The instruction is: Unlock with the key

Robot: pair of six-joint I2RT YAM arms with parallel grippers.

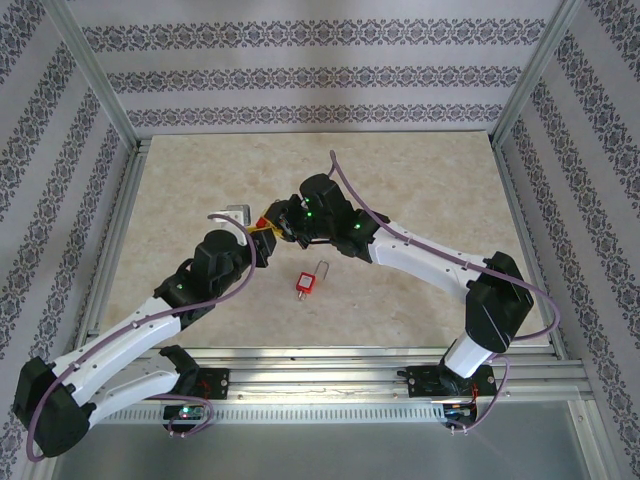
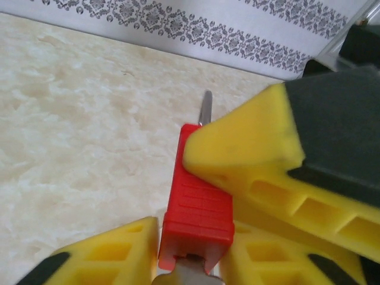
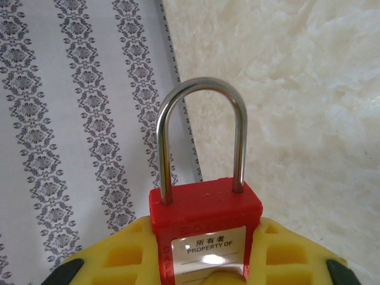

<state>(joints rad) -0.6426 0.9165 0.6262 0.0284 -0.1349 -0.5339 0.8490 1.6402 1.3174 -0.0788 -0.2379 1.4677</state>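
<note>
- Currently the right gripper (image 3: 205,255) is clamped on the red padlock (image 3: 205,205), held above the table, with its shackle (image 3: 202,86) seated.
- The left gripper (image 2: 189,252) flanks the padlock's lower end; whether it grips anything is unclear.
- Unlocking looks undone: the key turn remains.

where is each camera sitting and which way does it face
top external: above and behind the bases, looking down on the table; both arms show, left gripper and right gripper tip to tip mid-table.
left wrist: on the left arm, facing across the table to the wall; its yellow fingers flank the red padlock.
right wrist: on the right arm, facing the shackle, wall and table behind; its fingers grip the padlock.
shared: both wrist views see the same padlock.
</note>
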